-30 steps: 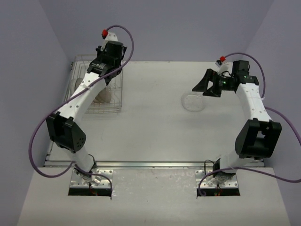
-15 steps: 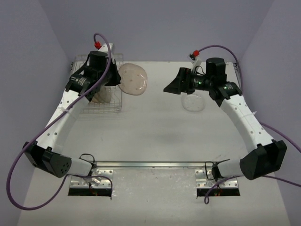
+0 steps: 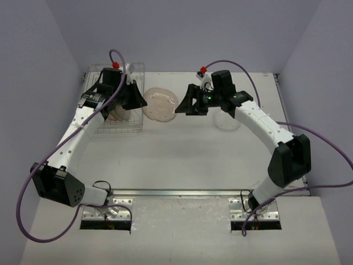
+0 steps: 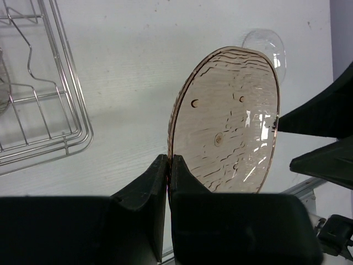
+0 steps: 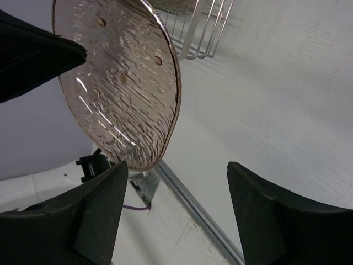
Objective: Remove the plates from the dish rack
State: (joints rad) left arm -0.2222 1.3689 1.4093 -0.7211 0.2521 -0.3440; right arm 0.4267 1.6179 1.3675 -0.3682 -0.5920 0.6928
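Observation:
My left gripper [image 3: 142,101] [image 4: 168,161] is shut on the rim of a pink-brown translucent plate [image 3: 160,104] [image 4: 226,141], held in the air just right of the dish rack [image 3: 118,124] [image 4: 41,138]. Facing it from the right, my right gripper [image 3: 178,106] [image 5: 177,167] stands open. The held plate [image 5: 121,83] has its free edge just in front of the right gripper's left finger [image 5: 105,204], untouched. Another plate [image 3: 116,113] leans in the rack. A clear plate [image 3: 227,121] [image 4: 266,46] lies flat on the table.
The wire rack stands at the table's back left corner beside the purple wall. A corner of the rack [image 5: 201,33] shows behind the held plate in the right wrist view. The metal rail [image 3: 182,193] marks the table's near edge.
The left gripper lifted a plate out of the rack and carried it right. The right arm swung left from above the clear plate to meet it, and its jaws narrowed somewhat.

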